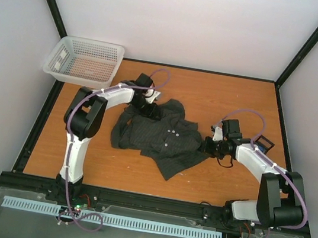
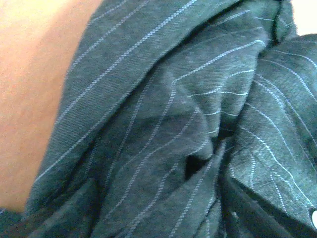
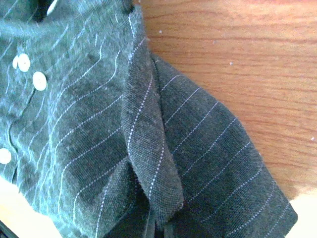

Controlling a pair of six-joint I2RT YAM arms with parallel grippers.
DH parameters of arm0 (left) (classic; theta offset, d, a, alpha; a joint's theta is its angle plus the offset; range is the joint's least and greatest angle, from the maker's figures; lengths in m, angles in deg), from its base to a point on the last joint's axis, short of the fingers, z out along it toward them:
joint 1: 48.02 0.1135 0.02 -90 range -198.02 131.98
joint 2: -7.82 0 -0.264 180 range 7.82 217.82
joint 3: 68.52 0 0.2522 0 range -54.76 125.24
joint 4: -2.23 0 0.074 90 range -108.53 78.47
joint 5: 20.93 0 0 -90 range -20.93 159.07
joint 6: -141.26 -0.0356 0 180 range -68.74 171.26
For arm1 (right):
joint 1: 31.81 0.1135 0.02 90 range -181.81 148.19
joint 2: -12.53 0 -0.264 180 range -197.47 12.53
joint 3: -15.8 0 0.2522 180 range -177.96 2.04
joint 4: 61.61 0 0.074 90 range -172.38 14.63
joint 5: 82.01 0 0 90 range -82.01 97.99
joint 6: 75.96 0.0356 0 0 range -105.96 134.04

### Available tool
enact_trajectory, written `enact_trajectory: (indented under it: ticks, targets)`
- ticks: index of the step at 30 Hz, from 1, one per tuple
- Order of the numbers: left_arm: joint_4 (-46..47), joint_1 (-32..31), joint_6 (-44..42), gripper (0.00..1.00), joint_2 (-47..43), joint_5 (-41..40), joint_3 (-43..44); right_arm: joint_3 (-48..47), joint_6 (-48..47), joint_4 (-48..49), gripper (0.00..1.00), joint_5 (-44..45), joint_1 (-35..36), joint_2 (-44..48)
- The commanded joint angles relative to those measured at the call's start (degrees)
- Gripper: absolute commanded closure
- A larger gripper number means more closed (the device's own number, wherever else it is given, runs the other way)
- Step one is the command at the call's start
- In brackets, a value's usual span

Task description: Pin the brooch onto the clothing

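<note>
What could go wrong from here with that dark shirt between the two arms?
The shirt lies crumpled, its folds piled up in the left wrist view, so a pin could catch several layers.
The right jaws seem to pinch a fold at its edge; a pull might drag the whole shirt over the table instead of flattening it.
No brooch shows in any view.

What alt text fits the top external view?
A crumpled dark pinstriped shirt lies on an orange table, the left gripper at its far edge and the right gripper at its right edge. A white basket sits far left.
</note>
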Motion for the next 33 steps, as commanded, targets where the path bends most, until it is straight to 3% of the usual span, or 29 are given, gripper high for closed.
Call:
enact_trajectory:
  ticks: [1, 5, 10, 12, 21, 26, 30, 33]
  targets:
    - [0.28, 0.01, -0.78, 0.39, -9.92, -2.62, -8.47, 0.12, 0.92, 1.81, 0.96, -0.65, -0.49, 1.15]
    - [1.55, 0.08, 0.25, 0.64, -18.02, -4.75, -13.55, -4.94, -0.28, 2.16, 0.96, -0.5, -0.43, -1.29]
    - [0.13, 0.19, 0.67, 0.92, -24.29, -7.26, -9.98, -16.44, 0.14, 2.65, 0.97, -4.28, -0.43, -5.7]
    - [-0.3, 0.27, 0.59, 0.99, -26.2, -7.87, -7.45, -22.11, -0.21, 1.25, 0.97, -4.56, -0.48, -6.81]
    - [4.65, 0.71, -2.92, 0.99, -41.25, -18.61, 2.74, -44.51, -3.16, -4.42, 0.97, 1.41, -0.43, -0.27]
    - [17.06, 0.72, -6.31, 0.98, -54.26, -14.55, 2.78, -51.11, -7.61, 2.12, 0.95, 2.36, -0.45, 8.46]
    - [30.42, 0.74, -7.39, 0.93, -65.11, -7.54, -2.33, -55.28, -11.68, 4.48, 0.95, -0.3, -0.35, 13.18]
    - [36.83, 0.73, -4.81, 0.92, -70.75, -8.54, -9.9, -52.27, -10.14, 5.19, 0.95, 0.3, -0.26, 14.82]
